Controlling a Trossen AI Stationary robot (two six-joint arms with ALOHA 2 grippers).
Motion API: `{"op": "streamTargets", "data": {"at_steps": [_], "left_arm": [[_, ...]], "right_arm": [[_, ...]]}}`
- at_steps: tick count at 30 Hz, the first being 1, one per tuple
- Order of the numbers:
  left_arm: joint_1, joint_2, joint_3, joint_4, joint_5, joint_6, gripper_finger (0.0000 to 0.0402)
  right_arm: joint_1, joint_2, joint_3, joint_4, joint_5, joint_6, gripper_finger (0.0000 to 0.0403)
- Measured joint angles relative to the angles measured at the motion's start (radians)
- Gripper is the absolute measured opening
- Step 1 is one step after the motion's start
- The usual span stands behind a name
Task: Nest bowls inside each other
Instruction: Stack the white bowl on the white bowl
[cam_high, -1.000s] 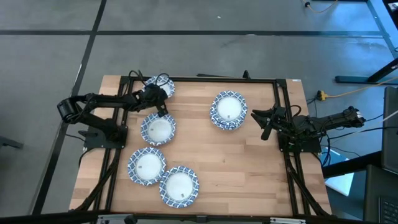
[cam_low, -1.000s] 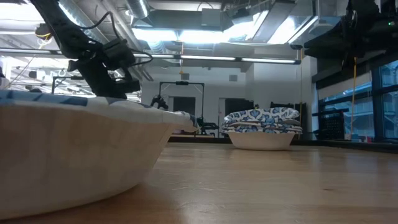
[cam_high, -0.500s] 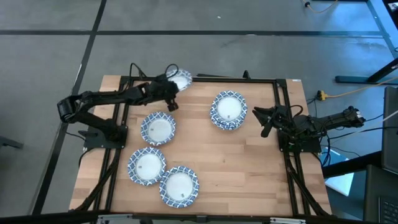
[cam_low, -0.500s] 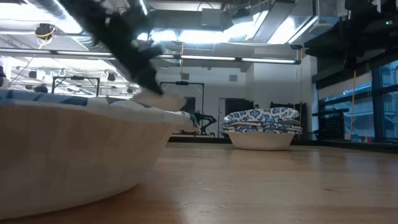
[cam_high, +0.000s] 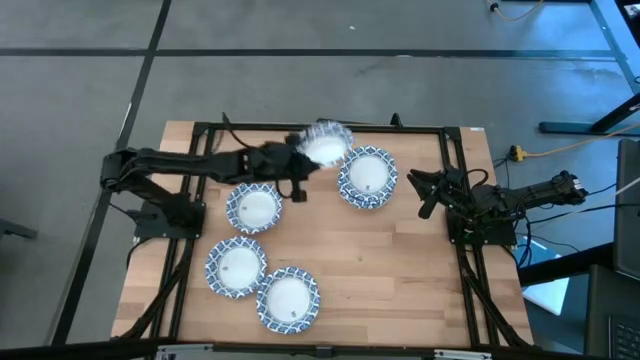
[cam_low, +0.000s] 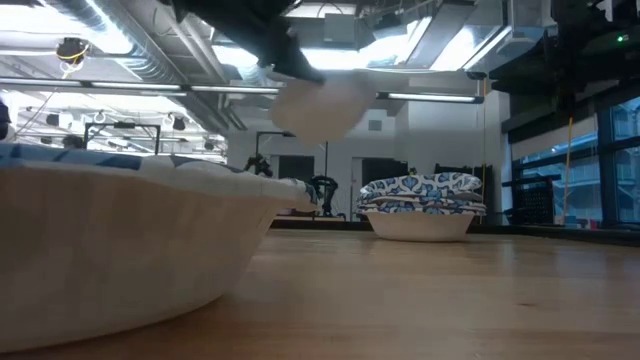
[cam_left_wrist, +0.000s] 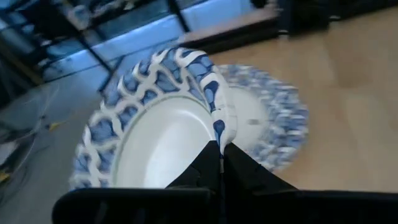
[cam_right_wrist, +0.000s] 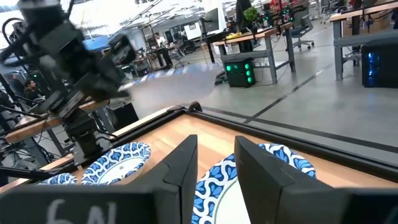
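My left gripper (cam_high: 300, 166) carries one blue-and-white bowl (cam_high: 326, 142) in the air, just left of the stack of nested bowls (cam_high: 367, 177) at the table's far middle. In the low view the carried bowl (cam_low: 320, 105) hangs high above the stack (cam_low: 420, 205). Three single bowls rest on their bases on the table's left half: one (cam_high: 253, 207), one (cam_high: 236, 267) and one (cam_high: 288, 299). My right gripper (cam_high: 430, 196) waits slightly open at the right of the stack, its fingers (cam_right_wrist: 180, 168) pointing at it. My left gripper (cam_left_wrist: 221, 167) pinches the carried bowl by its patterned rim (cam_left_wrist: 217, 127), one finger on the white inside and one on the outside. The fingers come slanting down from the table's left. The bowl is lifted clear and tilted, its white inside showing in the wrist view.
A black frame (cam_high: 320, 127) runs along the table's edges. Bare wood (cam_high: 400, 270) lies between the stack and the near right corner. The nearest bowl (cam_low: 120, 240) fills the low view's left. Desks and equipment stand in the room behind.
My left gripper has carried the bowl from the table's far left corner toward the right, along the far edge, up to the stack. The bowl has risen well above the table. The other bowls and my right arm have kept still.
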Motion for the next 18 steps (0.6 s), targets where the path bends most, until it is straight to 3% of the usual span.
{"op": "streamTargets", "data": {"at_steps": [7,18], "left_arm": [[-0.089,0.209,0.103,0.121,0.009,0.010,0.0000],[-0.084,0.517,0.394,0.123,0.052,0.080,0.0000]], "right_arm": [[0.000,0.000,0.000,-0.004,0.000,0.000,0.0108],[0.000,0.000,0.000,-0.005,-0.035,0.003,0.0108]]}}
